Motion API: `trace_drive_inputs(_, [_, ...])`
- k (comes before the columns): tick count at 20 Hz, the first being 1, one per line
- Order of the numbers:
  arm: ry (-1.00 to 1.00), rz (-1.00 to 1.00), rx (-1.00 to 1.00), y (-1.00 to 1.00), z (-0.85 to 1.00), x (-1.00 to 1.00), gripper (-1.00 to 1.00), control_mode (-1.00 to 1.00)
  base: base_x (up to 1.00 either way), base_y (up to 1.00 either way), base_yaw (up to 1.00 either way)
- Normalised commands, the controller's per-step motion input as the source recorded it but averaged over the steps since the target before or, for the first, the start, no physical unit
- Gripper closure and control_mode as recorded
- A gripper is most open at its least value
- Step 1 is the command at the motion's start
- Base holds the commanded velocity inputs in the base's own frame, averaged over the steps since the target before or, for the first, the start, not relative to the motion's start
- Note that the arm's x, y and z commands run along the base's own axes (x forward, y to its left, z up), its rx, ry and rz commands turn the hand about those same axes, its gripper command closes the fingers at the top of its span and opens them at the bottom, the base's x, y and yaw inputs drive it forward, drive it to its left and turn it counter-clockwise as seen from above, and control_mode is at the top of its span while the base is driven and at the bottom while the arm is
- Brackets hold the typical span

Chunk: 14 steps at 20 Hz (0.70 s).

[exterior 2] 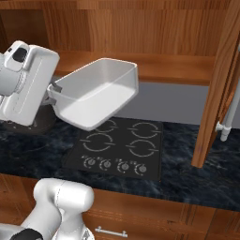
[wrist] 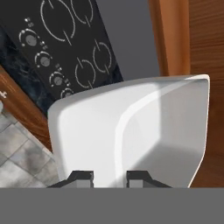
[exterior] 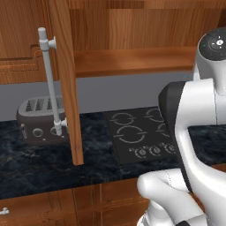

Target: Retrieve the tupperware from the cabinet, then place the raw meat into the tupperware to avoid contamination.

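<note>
The tupperware [exterior 2: 98, 93], a white square tub, hangs tilted in the air over the cooktop, in front of the open cabinet [exterior 2: 164, 65]. My gripper [exterior 2: 54, 89] is shut on the tub's near left rim. In the hand view the tupperware [wrist: 131, 131] sits right ahead of the gripper [wrist: 109, 177], and its two dark tips pinch the near wall. The tub's inside looks bare. The cabinet door [exterior: 66, 79] stands swung out, edge-on, with its long grey bar handle [exterior: 49, 84]. The raw meat is out of view.
A black cooktop [exterior 2: 117, 150] with four rings and a row of knobs lies in the dark marbled counter [exterior 2: 187, 183]. A dark grey toaster [exterior: 39, 121] stands behind the open door. Wooden drawers [exterior 2: 140, 215] run below the counter edge.
</note>
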Motion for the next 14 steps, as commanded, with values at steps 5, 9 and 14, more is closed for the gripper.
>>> trace_drive_inputs(5, [0.02, 0.0, 0.0, 0.25, -0.1, -0.18, 1.0, -1.0, 0.0, 0.0, 0.0])
trace_drive_inputs(9, [0.01, 0.0, 0.0, 0.11, -0.04, -0.07, 1.0, -1.0, 0.0, 0.0, 0.0])
trace_drive_inputs(14, [0.0, 0.0, 0.0, 0.01, 0.0, -0.01, 1.0, 1.0, -0.03, 0.01, 0.0])
